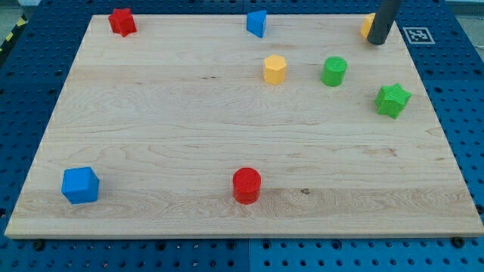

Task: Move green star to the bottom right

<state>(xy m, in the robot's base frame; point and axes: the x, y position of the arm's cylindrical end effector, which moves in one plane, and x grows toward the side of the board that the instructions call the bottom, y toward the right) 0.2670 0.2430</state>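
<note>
My tip (375,43) is seen at the board's (151,113) top right, a bare rod end gripping nothing, touching or just in front of a yellow block (367,25) largely hidden behind it. The green star (393,100) lies apart at the tip's 5 o'clock, near the right edge. A green cylinder (334,71) sits at the star's 10 o'clock, a yellow block (274,69) beyond it.

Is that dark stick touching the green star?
Apart. The camera view shows my tip near the view's top right, with bare board between it and the green star lower down.
</note>
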